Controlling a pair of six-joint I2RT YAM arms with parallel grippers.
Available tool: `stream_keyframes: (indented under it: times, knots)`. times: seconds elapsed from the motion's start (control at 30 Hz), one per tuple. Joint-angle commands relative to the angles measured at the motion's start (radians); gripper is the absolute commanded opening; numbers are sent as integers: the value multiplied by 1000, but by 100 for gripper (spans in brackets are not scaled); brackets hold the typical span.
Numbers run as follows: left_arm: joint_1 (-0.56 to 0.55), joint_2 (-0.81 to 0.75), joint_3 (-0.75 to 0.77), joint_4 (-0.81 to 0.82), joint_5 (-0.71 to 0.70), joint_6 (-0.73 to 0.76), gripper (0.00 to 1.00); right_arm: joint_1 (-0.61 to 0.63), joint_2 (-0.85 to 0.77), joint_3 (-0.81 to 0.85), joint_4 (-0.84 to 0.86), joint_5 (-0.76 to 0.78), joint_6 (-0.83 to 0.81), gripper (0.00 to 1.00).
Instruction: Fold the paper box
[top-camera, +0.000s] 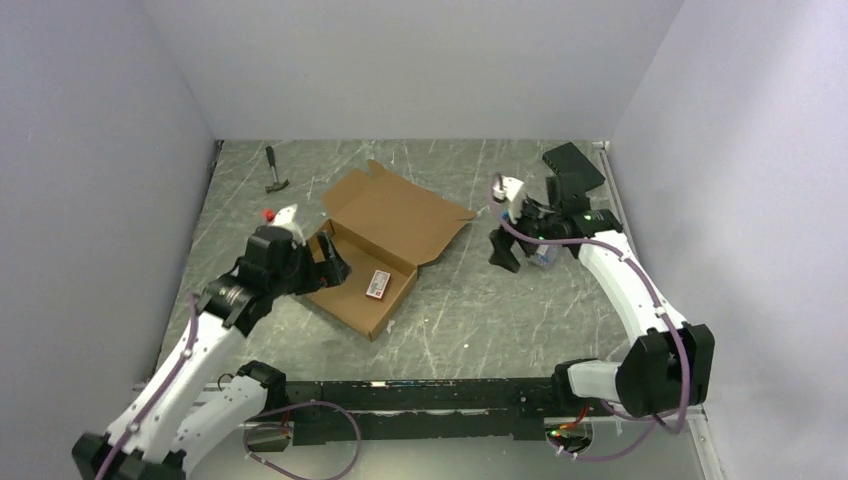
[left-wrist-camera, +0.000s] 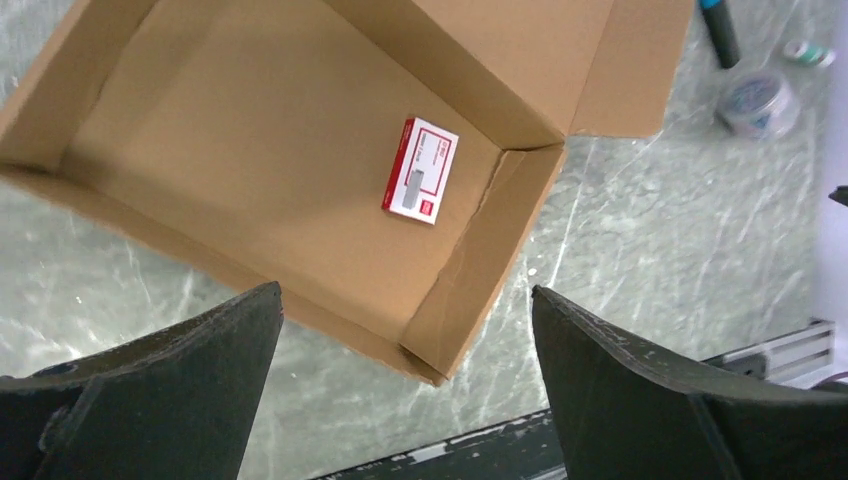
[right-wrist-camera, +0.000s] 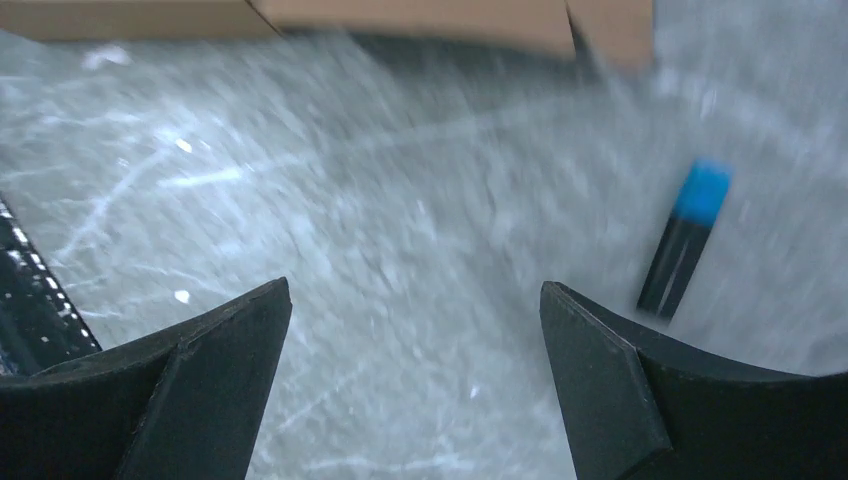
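Where the scratched grey tabletop (top-camera: 470, 310) carries the lot, the items stand as follows.

- Paper box (top-camera: 385, 235): brown cardboard, left of centre, set at an angle. Its tray walls are raised. The lid is open and lies back toward the far side, with a side tab at its right edge.
- Small red-and-white carton (left-wrist-camera: 421, 170): flat on the tray floor, near one end wall, touching no wall.
- Left claw (left-wrist-camera: 405, 295): wide, with nothing between the fingers. It hangs above the tray at its left side.
- Right claw (right-wrist-camera: 415, 290): wide, holding nothing. It is over bare tabletop to the right of the box, well apart from it. The right wrist view is blurred.
- Marker (right-wrist-camera: 685, 240): dark barrel, blue cap, lying on the tabletop near the right claw.
- Round clear tub (left-wrist-camera: 757, 100): near the marker; its contents cannot be made out.
- Hammer (top-camera: 274, 172): far left corner, beyond the box.
- Black blocky item (top-camera: 572, 170): far right corner; its kind cannot be told.
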Motion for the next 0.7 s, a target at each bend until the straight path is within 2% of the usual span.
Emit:
stream_keyframes:
  times: [0.0,0.13,0.3,0.47,0.67]
  knots:
    - [6,153,154,76,50,256,100,-189,-43,-152,151,5,41,99]
    - [7,297,238,24,38,388,100,-279,13,-127,100,93,-70,99]
    - [24,323,191,119,148,462,99,-283,116,-81,89,262,-119,99]
    - [53,281,179,100,171,480,100,-285,213,-52,-30,223,-305,99]
    - [55,250,149,113,191,479,99,-283,281,-43,-1,274,-323,99]
